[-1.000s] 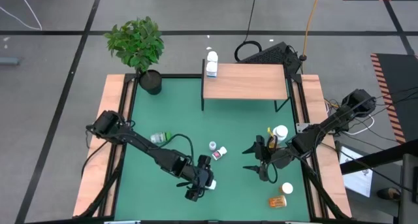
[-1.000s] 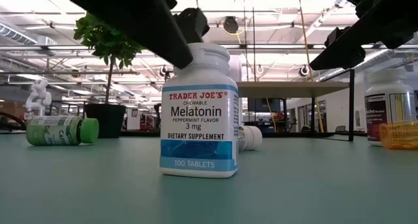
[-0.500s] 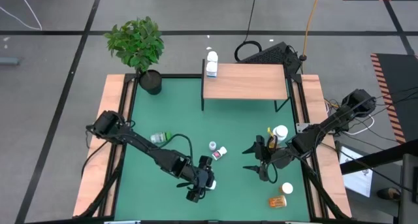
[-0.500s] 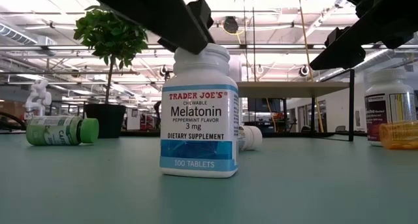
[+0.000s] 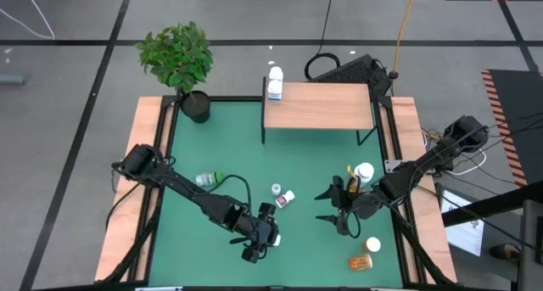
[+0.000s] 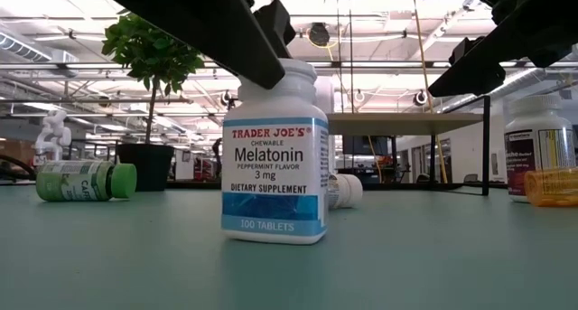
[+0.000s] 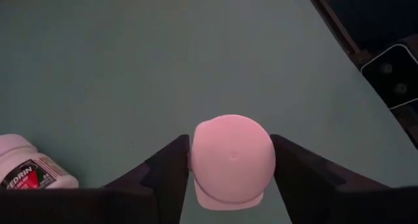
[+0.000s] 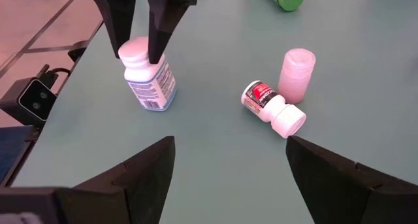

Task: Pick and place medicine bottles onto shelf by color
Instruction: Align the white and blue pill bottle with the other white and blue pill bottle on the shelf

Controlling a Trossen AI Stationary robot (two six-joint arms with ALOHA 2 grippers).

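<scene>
A white melatonin bottle [image 6: 275, 165] stands upright on the green mat near the table's front middle. My left gripper [image 5: 270, 237] is down over it, shut on its cap [image 7: 232, 159]. My right gripper [image 5: 323, 206] hangs open to the right of it, above the mat, with nothing between its fingers. The light-wood shelf [image 5: 319, 106] stands at the far edge with two white bottles [image 5: 275, 83] at its far left corner. A green-capped bottle [image 5: 206, 179] lies on its side at the left. My left gripper pinches the white cap's two opposite sides [image 7: 196, 152] between its two fingers [image 7: 171, 172]. The fingers slant down at it from the table's far left. The bottle stands upright with its base on the mat [image 6: 271, 238].
A small white bottle [image 8: 296, 70] stands mid-table beside a lying red-labelled one [image 8: 271, 108]. Near the right edge are a white bottle [image 5: 364, 172], a white-capped one [image 5: 372, 244] and an amber one [image 5: 361, 261]. A potted plant [image 5: 178, 58] is at the far left corner.
My left gripper's fingers have drawn in on the melatonin bottle's cap from either side. The bottle stays standing in its place on the mat.
</scene>
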